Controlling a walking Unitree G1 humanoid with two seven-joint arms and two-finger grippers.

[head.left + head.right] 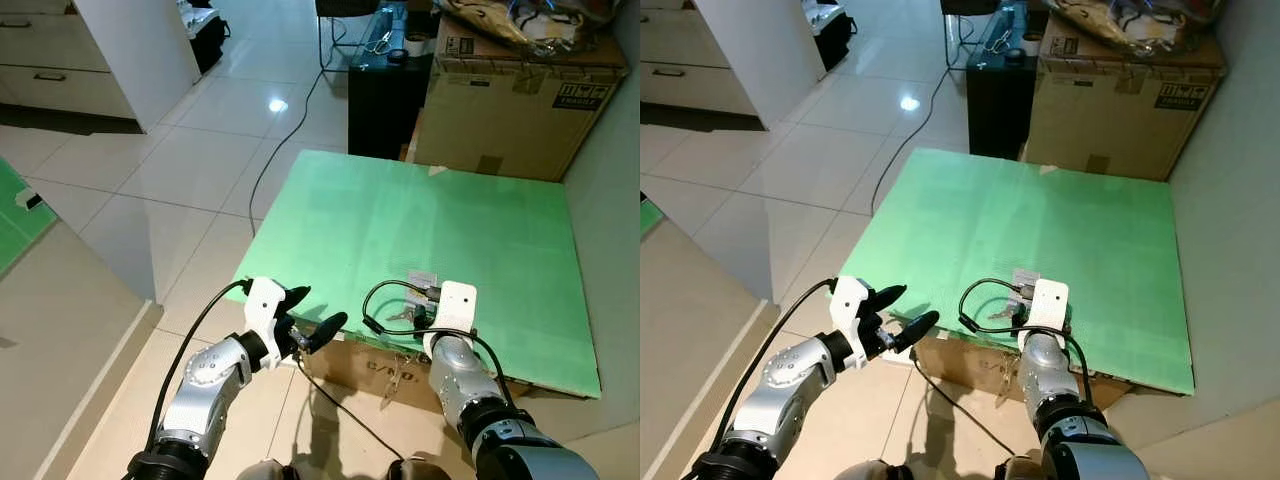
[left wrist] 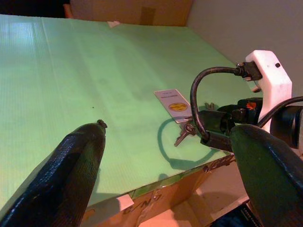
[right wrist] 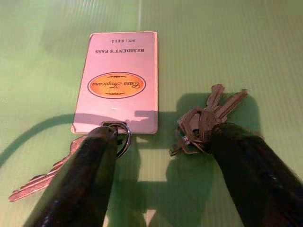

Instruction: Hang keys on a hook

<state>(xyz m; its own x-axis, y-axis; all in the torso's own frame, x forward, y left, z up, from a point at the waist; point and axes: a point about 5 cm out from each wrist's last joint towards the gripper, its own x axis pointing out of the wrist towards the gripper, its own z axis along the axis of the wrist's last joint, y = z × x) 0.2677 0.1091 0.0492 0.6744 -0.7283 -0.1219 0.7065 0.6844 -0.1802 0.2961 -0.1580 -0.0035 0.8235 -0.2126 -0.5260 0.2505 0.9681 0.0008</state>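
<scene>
A bunch of keys (image 3: 203, 124) lies on the green board (image 1: 400, 220) near its front edge. Beside it lies a white resident's pass card, joined by a ring to a single key (image 3: 47, 175). My right gripper (image 3: 163, 135) is down over them, open. One finger (image 3: 94, 161) rests at the ring by the card. The other finger (image 3: 241, 161) is against the key bunch. My left gripper (image 1: 318, 308) hovers open at the board's front left corner, a short way left of the keys (image 2: 185, 132).
The green board lies on a low cardboard box (image 1: 350, 365). Behind it stand a large cardboard box (image 1: 520, 90) and a black cabinet (image 1: 385, 90). A grey wall (image 1: 610, 200) runs along the right. A black cable (image 1: 290, 130) trails over the tiled floor.
</scene>
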